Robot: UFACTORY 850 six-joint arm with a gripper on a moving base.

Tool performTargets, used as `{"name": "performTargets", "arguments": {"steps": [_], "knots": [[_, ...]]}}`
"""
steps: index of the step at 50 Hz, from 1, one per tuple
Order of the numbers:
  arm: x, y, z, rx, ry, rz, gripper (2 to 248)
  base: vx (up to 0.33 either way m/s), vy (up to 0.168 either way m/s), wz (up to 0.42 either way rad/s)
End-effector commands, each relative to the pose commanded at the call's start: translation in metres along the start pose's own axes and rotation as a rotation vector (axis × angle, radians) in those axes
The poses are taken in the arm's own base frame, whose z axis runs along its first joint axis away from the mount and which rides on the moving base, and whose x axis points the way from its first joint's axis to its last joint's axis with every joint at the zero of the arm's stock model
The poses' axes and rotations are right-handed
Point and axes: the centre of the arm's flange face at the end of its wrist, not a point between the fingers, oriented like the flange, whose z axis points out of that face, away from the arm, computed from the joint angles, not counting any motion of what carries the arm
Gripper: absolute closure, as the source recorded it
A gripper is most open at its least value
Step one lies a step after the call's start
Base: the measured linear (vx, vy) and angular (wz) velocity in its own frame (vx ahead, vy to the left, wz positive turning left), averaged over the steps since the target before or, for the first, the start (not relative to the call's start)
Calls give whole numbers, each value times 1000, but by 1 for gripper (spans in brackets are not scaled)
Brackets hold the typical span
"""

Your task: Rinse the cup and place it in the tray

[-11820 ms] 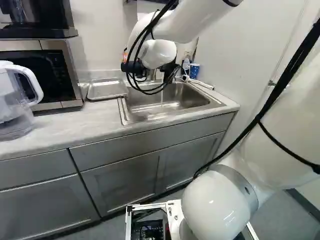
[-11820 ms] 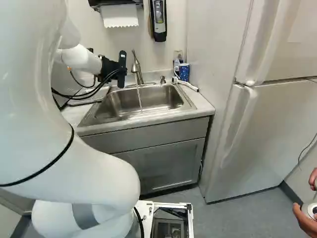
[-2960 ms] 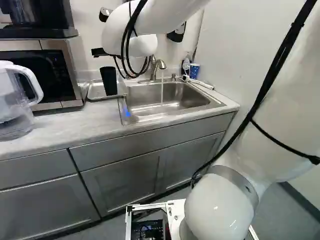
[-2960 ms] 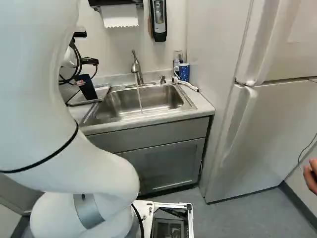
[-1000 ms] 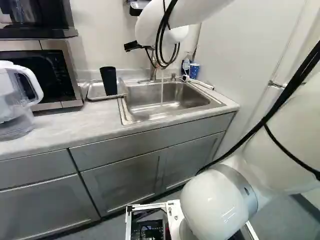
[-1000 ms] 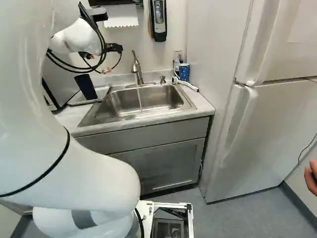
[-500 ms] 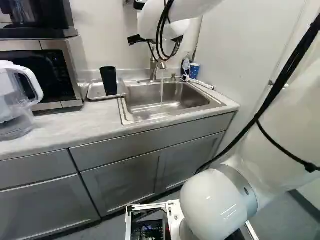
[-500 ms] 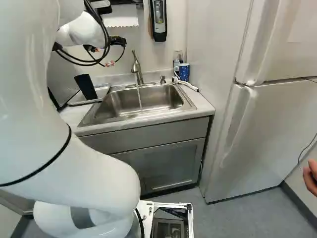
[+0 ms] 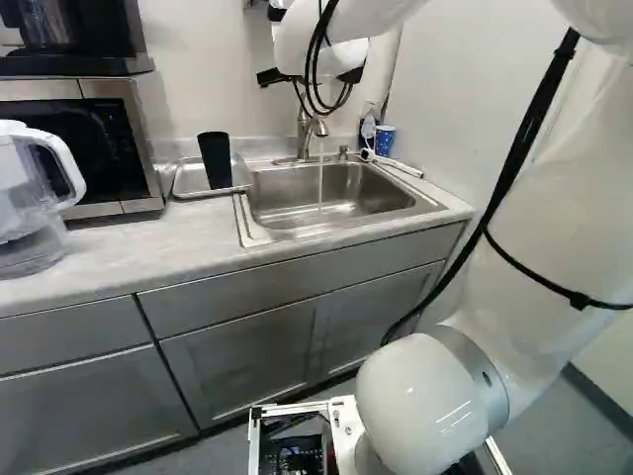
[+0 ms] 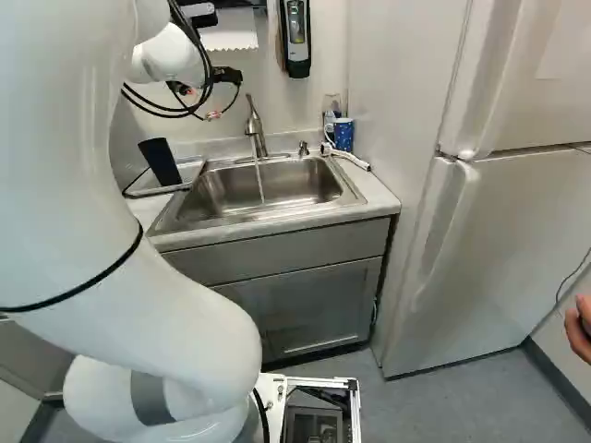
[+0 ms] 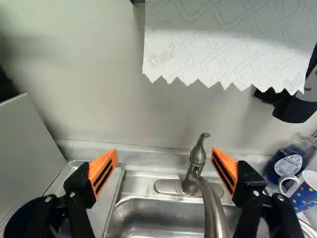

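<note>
A clear pitcher (image 9: 28,188) with a white handle stands on the table (image 9: 148,242) at the left of the left base view, beside a microwave (image 9: 74,148) with a black coffee maker (image 9: 69,35) on top; the right base view shows neither.

Next comes the shallow metal tray (image 9: 188,179), and standing in it the cup (image 9: 216,160): plain matt black, taller than wide, narrowing slightly towards the base. It looks upright in the left base view, while its outline slants in the right.

Further right, the claw (image 10: 227,76) is raised near the tap (image 9: 304,129), its two fingers spread wide and gripping nothing. Both base views show water (image 9: 320,186) falling into the sink (image 10: 268,189); the wrist view does not. Paper towel (image 11: 223,42) hangs ahead of the claw, in the wrist and right base views only.

Past the sink are a bottle (image 11: 287,163) and a blue mug (image 10: 343,135), whose coloured dots are clear only in the wrist view. The fridge (image 10: 499,231) appears in both base views.
</note>
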Motion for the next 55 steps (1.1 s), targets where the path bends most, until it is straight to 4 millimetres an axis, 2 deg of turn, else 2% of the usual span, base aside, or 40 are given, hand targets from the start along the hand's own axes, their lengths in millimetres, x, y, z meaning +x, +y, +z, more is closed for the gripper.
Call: {"name": "performTargets", "arguments": {"steps": [55], "knots": [[15, 27, 87, -40, 7, 9, 3, 0, 0, 0]]}}
